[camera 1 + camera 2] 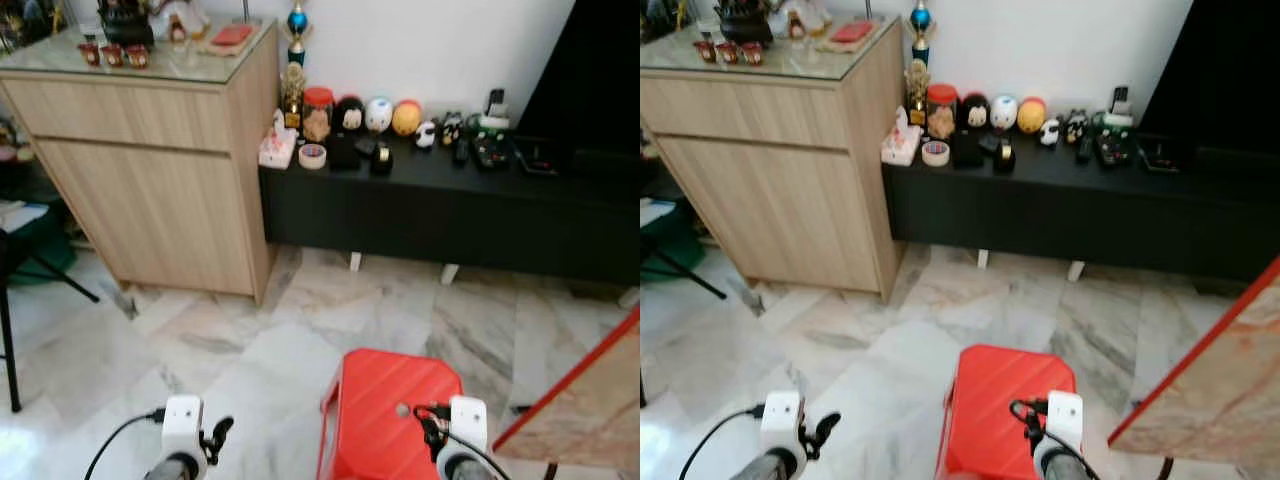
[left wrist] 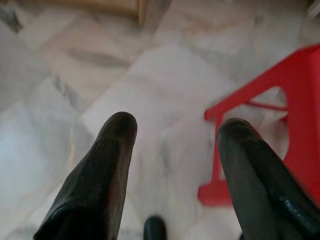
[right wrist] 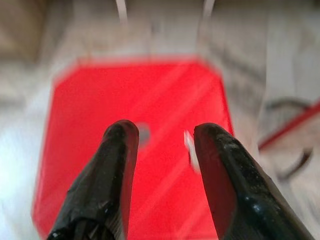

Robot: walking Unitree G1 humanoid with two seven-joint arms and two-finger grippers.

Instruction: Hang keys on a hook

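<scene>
My left gripper (image 2: 177, 125) is open and hangs low over the pale marble floor (image 1: 230, 350), just left of a red plastic stool (image 1: 385, 415). The stool's leg frame (image 2: 260, 125) lies beside its fingers. Directly above the red stool's seat (image 3: 100, 115), my right gripper (image 3: 162, 131) is open with nothing between its fingers. A small pale blurred thing (image 3: 190, 150) sits on the seat beside the right finger; I cannot tell what it is. The seat has a round hole (image 1: 402, 409) in its middle.
A wooden cabinet (image 1: 150, 150) stands at the back left. A low black bench (image 1: 450, 215) with figurines and small items (image 1: 375, 118) runs along the wall. A red-edged marble tabletop (image 1: 590, 410) juts in at the lower right. A black chair leg (image 1: 8, 345) is at the left.
</scene>
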